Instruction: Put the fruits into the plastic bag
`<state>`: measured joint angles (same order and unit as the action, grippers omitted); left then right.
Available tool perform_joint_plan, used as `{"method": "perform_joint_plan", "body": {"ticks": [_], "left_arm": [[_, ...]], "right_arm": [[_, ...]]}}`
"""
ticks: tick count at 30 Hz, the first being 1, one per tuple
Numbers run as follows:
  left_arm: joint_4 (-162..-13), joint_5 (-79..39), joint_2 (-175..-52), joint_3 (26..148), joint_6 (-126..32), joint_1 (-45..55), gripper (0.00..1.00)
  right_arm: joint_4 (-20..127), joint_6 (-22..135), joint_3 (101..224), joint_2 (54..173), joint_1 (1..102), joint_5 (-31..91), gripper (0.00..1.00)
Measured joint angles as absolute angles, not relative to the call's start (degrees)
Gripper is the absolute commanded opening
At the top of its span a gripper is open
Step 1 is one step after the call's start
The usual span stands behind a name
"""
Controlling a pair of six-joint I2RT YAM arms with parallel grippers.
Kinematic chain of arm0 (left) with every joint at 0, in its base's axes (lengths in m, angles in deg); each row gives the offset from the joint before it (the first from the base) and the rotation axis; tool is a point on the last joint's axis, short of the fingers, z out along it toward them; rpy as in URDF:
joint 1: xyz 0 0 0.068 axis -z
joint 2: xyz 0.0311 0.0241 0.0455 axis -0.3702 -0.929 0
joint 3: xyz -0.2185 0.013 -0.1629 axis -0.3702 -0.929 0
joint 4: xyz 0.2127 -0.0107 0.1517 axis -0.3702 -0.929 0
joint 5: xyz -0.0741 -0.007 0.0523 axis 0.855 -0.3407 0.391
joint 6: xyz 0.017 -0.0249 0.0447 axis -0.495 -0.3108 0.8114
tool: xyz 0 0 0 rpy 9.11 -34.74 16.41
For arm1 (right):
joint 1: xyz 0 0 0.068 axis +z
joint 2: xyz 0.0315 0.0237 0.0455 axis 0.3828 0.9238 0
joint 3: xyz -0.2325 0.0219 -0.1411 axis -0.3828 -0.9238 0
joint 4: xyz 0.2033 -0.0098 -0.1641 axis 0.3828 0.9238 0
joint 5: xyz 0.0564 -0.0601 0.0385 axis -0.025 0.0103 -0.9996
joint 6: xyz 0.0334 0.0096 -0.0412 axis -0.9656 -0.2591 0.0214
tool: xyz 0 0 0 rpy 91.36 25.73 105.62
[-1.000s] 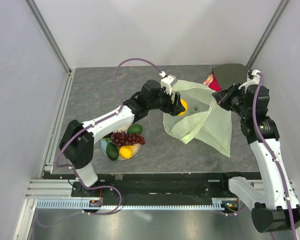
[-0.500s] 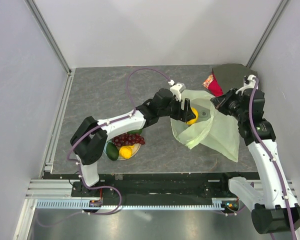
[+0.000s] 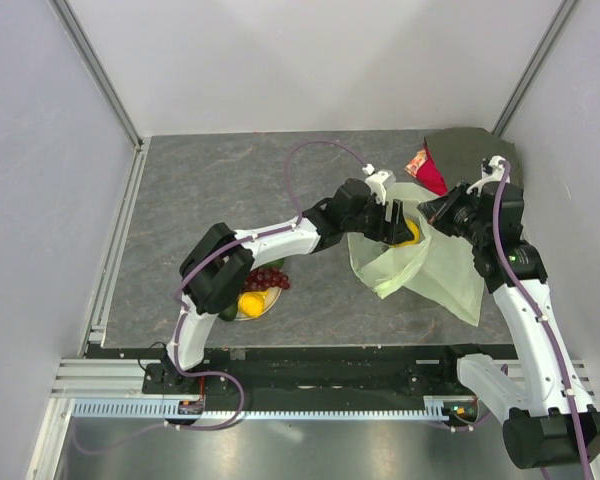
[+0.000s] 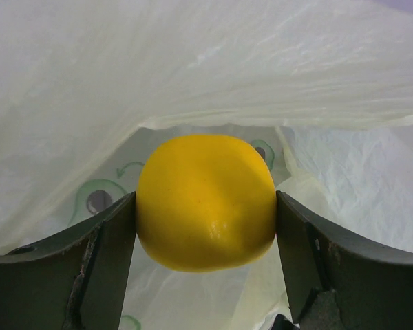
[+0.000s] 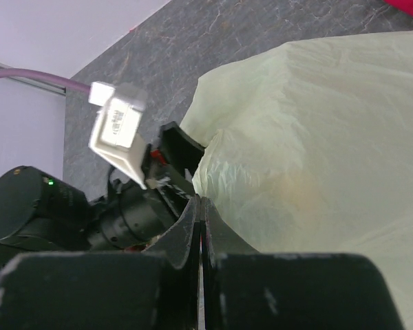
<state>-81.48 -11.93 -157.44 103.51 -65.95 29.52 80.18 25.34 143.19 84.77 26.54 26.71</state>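
Observation:
My left gripper [image 3: 398,228] reaches into the mouth of the pale green plastic bag [image 3: 435,270] and is shut on a round yellow-orange orange [image 3: 408,232]. In the left wrist view the orange [image 4: 205,199] fills the gap between both fingers, with the bag's film [image 4: 193,69] and its avocado prints all round it. My right gripper [image 3: 432,208] holds up the bag's far rim; in the right wrist view its jaws [image 5: 200,203] are pressed together on the bag's edge [image 5: 316,137]. Grapes [image 3: 265,278] and a lemon [image 3: 250,303] lie on the plate [image 3: 268,308].
A red and dark green cloth [image 3: 430,168] lies at the back right corner, just behind the bag. My left arm's elbow [image 3: 215,268] hangs over the plate's left side. Metal rails [image 3: 120,240] run along the table's left edge.
My left gripper has carried the orange rightward, from the bag's mouth to deeper inside it. The bag's mouth has shifted slightly right, and my right gripper has come down slightly.

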Motion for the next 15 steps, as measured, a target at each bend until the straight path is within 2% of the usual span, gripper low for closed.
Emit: {"method": "perform_joint_plan", "body": {"ticks": [7,15], "left_arm": [[-82.1,-8.3,-161.4,107.0,-66.7,30.5,0.96],[-82.5,-8.2,-161.4,107.0,-66.6,30.5,0.99]], "right_arm": [[80.0,25.3,142.8,84.8,26.5,26.1,0.0],[79.8,25.4,142.3,84.8,26.5,25.7,0.0]]}}
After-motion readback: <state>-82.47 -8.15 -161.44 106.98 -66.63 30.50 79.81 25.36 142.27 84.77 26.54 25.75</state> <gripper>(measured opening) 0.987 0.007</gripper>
